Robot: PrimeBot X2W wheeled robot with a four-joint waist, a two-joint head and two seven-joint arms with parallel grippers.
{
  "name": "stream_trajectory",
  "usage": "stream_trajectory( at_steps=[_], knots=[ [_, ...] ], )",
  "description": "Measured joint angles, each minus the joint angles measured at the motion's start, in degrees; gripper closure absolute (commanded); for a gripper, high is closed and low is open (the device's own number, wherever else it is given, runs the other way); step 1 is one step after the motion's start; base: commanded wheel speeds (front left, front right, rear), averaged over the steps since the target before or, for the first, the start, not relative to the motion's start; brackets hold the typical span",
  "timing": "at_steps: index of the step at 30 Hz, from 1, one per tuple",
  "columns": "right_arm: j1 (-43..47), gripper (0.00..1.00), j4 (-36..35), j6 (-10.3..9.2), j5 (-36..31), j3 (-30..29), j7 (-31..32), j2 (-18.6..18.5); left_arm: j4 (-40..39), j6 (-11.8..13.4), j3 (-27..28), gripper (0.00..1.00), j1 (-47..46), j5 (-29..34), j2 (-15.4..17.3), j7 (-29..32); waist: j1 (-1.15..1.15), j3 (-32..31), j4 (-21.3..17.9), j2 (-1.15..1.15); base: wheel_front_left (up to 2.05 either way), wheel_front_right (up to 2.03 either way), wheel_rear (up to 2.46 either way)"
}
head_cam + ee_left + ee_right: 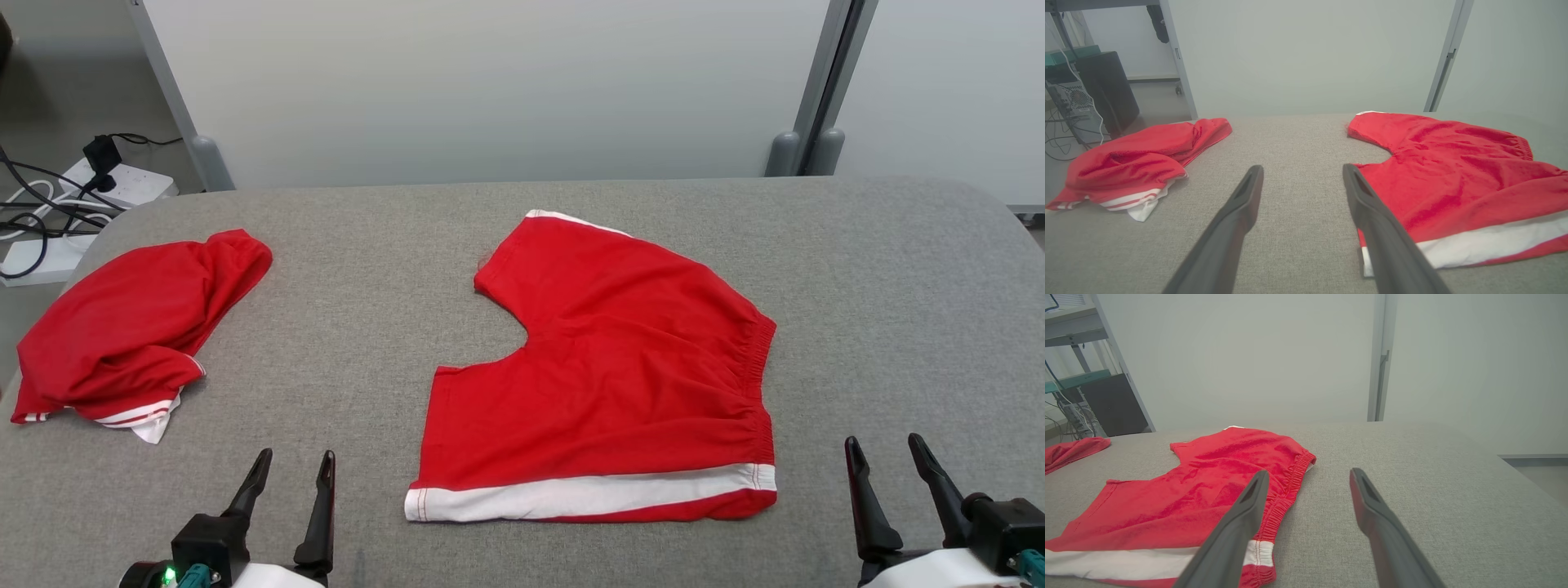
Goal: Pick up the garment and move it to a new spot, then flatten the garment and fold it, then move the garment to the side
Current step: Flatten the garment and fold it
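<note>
Shorts [604, 367] red, white-striped, spread flat on grey table [367, 269]

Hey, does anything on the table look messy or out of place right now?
Yes. The red garment at the left edge of the table lies crumpled, folded over itself with its white trim bunched underneath. The red shorts in the middle lie spread flat.
</note>
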Motion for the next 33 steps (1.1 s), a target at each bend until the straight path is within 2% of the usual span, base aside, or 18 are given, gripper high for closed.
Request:
stream_trajectory(
  at_steps=[9,15,33],
  knots=[
    [0.0,0.00,0.6,0.00,0.3,0.8,0.0,0.0,0.3,0.0,-0.1,0.00,0.0,0.0,0.0,0.0,0.00,0.2,0.1,0.00,0.00,0.00,0.00],
    [0.0,0.00,3.4,0.00,1.3,2.4,0.0,-0.2,0.4,-0.1,-0.5,0.00,0.0,-0.2,0.0,0.0,0.00,0.4,0.4,0.00,0.00,0.00,0.00],
    [-7.2,0.00,19.5,0.01,8.2,8.2,0.0,-2.1,1.0,-0.1,-4.3,0.00,-0.3,-1.2,-0.1,0.0,0.00,3.3,5.5,0.00,0.00,0.00,0.00]
  ],
)
